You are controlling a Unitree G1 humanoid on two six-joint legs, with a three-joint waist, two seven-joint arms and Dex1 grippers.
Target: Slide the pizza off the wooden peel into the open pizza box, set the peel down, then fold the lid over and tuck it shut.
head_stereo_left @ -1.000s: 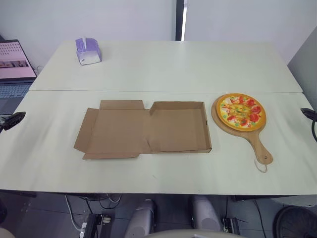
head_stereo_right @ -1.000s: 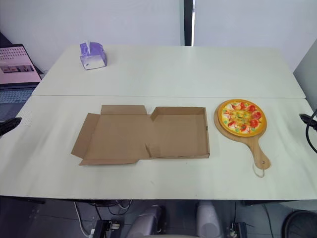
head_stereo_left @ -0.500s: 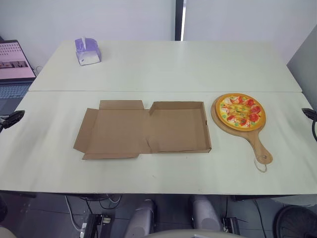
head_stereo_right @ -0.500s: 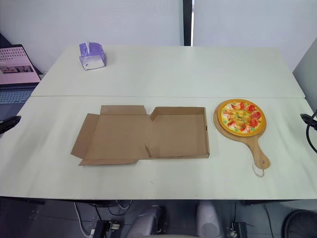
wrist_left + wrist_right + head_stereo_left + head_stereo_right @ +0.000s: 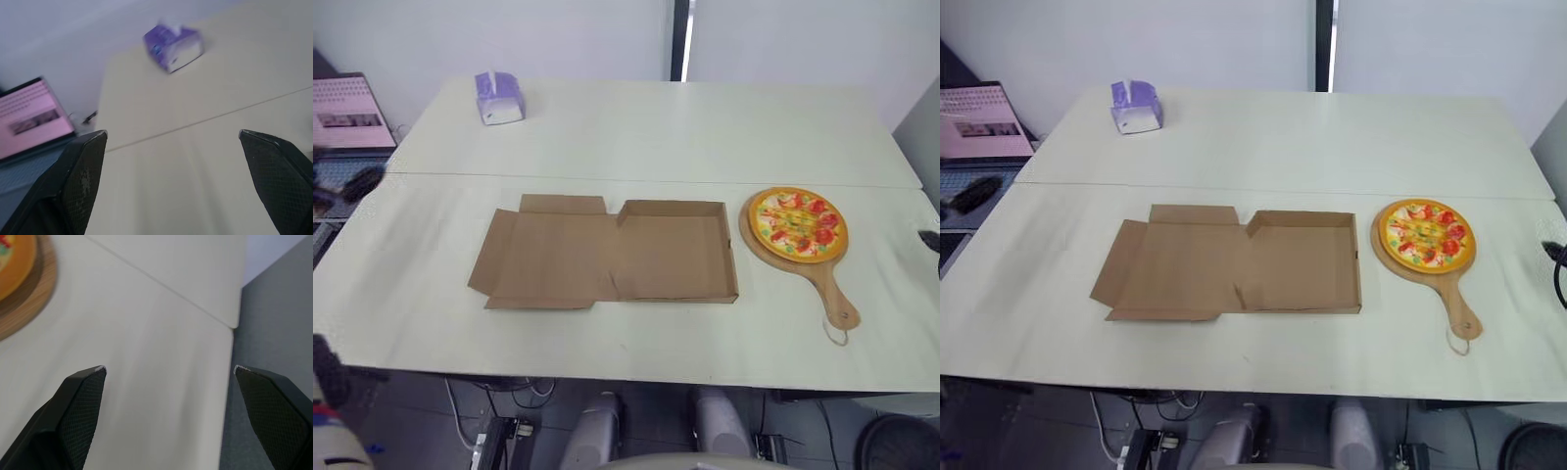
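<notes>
Left gripper point(image 5: 360, 182) shows in the left eye view as a dark blur at the 9 o'clock edge of the table point(image 5: 636, 137). It sits higher than half a second ago, by more than the slight shift of the whole picture explains, so I judge that arm is on the move. The right gripper point(image 5: 931, 240) sits at the 3 o'clock edge, hardly changed. The pizza box point(image 5: 675, 251) lies open at centre with its lid point(image 5: 553, 257) flat toward 9 o'clock. The pizza point(image 5: 798, 223) rests on the wooden peel point(image 5: 838, 296) just beside the box at its 3 o'clock, handle pointing to 5 o'clock, and none of these has shifted on the table. A tissue box point(image 5: 499, 96) stands at 11 o'clock, with a laptop point(image 5: 350, 110) off the 10 o'clock corner. The right eye view tells the same layout. In the left wrist view the fingers point(image 5: 83, 166) stand wide apart and empty, facing the tissue box and laptop. In the right wrist view that pincer gapes just as wide over bare table, with the peel's rim near. The task looks unstarted, and the handle lies nearest the right gripper.
</notes>
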